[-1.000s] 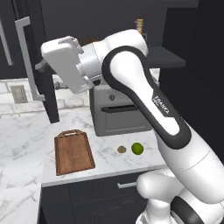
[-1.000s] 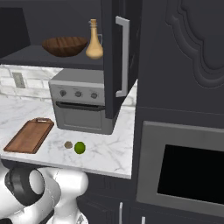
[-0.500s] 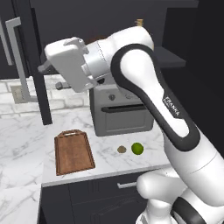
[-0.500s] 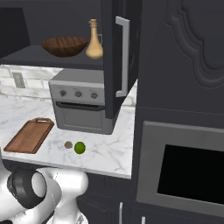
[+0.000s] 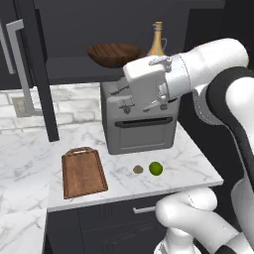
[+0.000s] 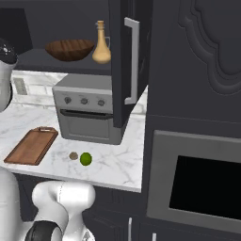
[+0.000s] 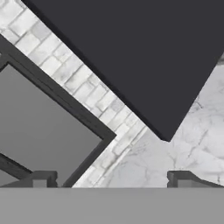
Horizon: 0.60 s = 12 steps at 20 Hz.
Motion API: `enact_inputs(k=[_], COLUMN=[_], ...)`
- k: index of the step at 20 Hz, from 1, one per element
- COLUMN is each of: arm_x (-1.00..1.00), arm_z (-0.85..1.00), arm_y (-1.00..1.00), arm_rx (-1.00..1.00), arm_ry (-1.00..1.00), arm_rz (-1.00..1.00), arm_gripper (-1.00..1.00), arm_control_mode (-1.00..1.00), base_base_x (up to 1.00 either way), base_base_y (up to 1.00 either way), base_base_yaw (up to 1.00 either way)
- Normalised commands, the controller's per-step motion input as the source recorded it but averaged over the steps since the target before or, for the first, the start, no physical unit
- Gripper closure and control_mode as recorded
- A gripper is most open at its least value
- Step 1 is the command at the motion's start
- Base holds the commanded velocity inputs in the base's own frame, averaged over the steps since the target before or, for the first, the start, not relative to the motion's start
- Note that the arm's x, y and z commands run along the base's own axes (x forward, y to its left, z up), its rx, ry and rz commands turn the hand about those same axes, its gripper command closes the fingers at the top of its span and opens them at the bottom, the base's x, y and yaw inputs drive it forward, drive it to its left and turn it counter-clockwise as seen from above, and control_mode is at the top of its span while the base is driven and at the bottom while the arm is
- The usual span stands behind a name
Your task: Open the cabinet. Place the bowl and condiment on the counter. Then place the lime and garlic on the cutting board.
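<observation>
Cabinet (image 6: 127, 70) doors stand open; bowl (image 5: 115, 53) and bottle (image 5: 157, 40) sit on its shelf. Lime (image 5: 156, 168) and garlic (image 5: 138, 169) lie near the counter's (image 5: 30, 154) front edge beside the cutting board (image 5: 83, 172). Gripper (image 7: 112, 177) is spread wide, holding nothing.

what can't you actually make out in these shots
- Left base view: the bowl's right end and the condiment's base sit behind the arm's white hand.
- Left base view: the toaster oven's top and knobs are covered by that hand.
- Hand view: the gripper shows its fingertips alone, spread wide apart with nothing between.
- Both base views: the garlic is too small to show detail.
</observation>
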Motion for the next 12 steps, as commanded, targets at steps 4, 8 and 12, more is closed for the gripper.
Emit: enact_inputs(k=[4, 8, 12], arm_x=[-0.2, -0.01, 0.04], arm_z=[0.01, 0.0, 0.0], arm_y=[-1.0, -0.73, -0.65], arm_rx=[-0.16, -0.34, -0.4], arm_ry=[-0.12, -0.09, -0.05], arm_rz=[0.06, 0.02, 0.0], arm_gripper=[-1.0, -1.0, -1.0], arm_control_mode=[-1.0, -1.0, -1.0], base_base_x=[0.0, 0.0, 0.0], base_base_y=[0.0, 0.0, 0.0], base_base_yaw=[0.0, 0.0, 0.0])
